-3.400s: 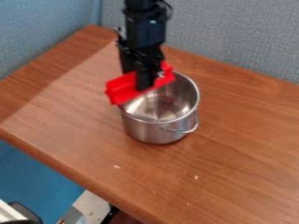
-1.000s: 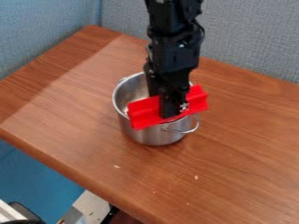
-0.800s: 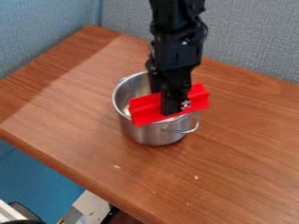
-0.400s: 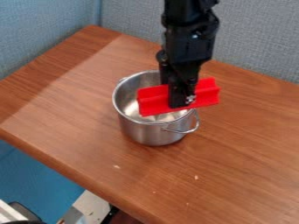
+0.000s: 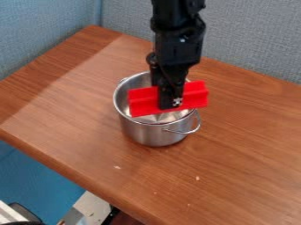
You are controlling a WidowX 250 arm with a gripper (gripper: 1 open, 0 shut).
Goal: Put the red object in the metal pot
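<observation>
A red block (image 5: 166,97) is pinched at its middle by the tool (image 5: 172,95), which hangs straight down from a black arm (image 5: 177,35) entering from the top of the view. The block is held roughly level, its long side running left to right with the left end slightly lower, and it is carried over the mouth of the pot (image 5: 157,125), about at rim height. Its left end lies over the inside of the pot near the left rim, and its right end reaches toward the right rim; whether it touches the rim cannot be told. The tool's fingers are closed against the front and back faces of the block, so the red shows on either side of them. The pot is a shiny steel cylinder standing upright on the wooden counter (image 5: 59,88), with a small handle (image 5: 182,129) on the side facing the camera. The inside of the pot is partly hidden by the block. Behind the counter a blue-grey wall (image 5: 253,35) is seen.
</observation>
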